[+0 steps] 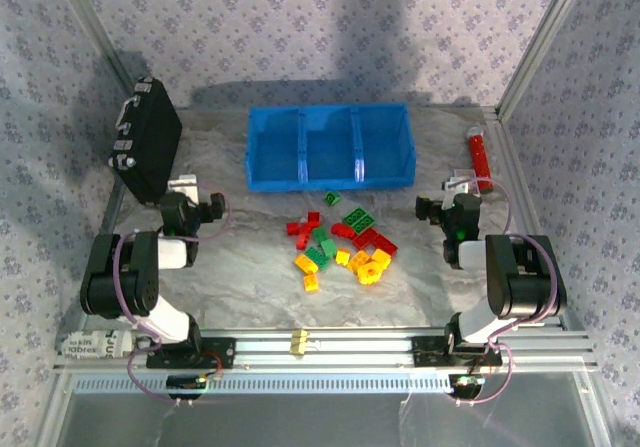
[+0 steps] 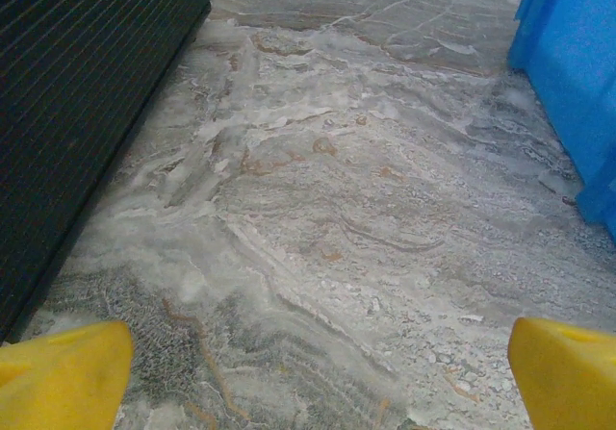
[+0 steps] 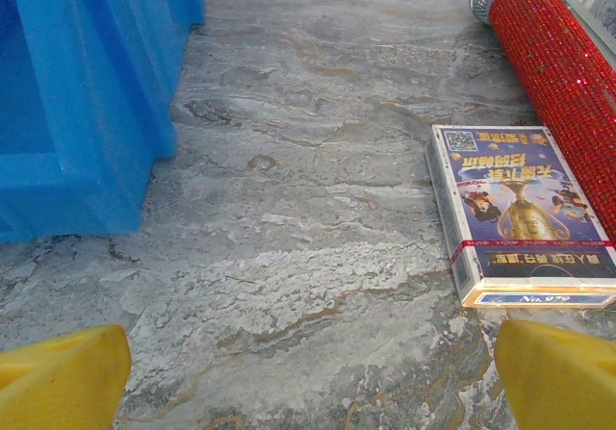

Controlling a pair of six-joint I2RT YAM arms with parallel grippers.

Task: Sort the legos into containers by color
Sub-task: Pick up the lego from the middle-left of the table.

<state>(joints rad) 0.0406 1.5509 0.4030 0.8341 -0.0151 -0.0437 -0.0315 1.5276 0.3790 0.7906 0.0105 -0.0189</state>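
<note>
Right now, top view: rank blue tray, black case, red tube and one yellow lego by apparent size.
1. blue tray
2. black case, clearly smaller than the tray, though it stands tilted
3. red tube
4. yellow lego, by far the smallest

1 overhead, 2 low, sharing tray (image 1: 330, 179)

Built as two arms, left arm (image 1: 130, 277) at lower left, right arm (image 1: 512, 279) at lower right: blocky black joints, rounded white links. Wired with thin purple cables (image 1: 116, 259). Tipped with yellow fingers (image 2: 63, 377), bottom corners.
</note>
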